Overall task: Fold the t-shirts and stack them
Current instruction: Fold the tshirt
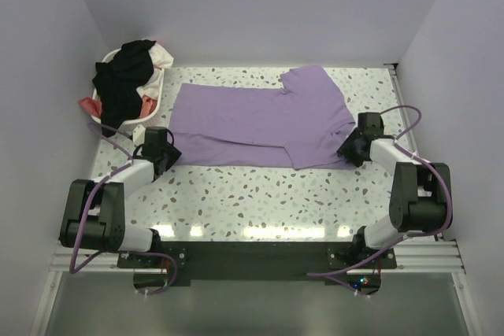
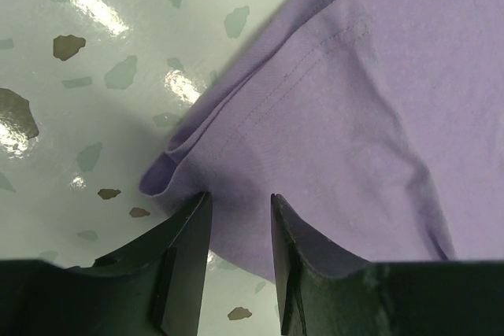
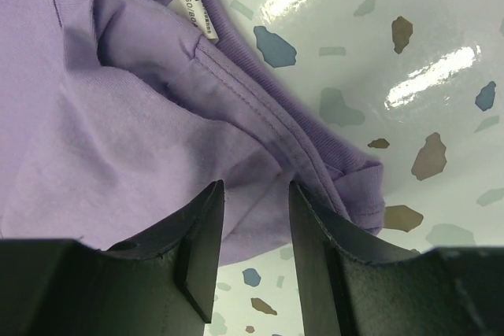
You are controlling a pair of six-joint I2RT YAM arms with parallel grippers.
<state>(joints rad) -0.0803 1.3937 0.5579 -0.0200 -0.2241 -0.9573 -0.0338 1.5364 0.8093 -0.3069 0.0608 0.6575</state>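
Our left claw (image 2: pixel 240 198) and right claw (image 3: pixel 256 188) stand apart astride the lavender t-shirt (image 1: pixel 260 120); we should pinch every layer evenly.

t-shirt (image 1: pixel 260 120) — on table (image 1: pixel 260 194), centre | basket (image 1: pixel 161 88) — far left, shirts (image 1: pixel 126 76) inside

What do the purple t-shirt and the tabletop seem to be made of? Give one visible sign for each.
Purple t-shirt: soft knit cloth, probably cotton jersey, matte; it folds limply and shows stitched hems. Tabletop: hard, glossy, terrazzo-look surface; whether stone or laminate cannot be told. It shows speckled chips and bright reflections.
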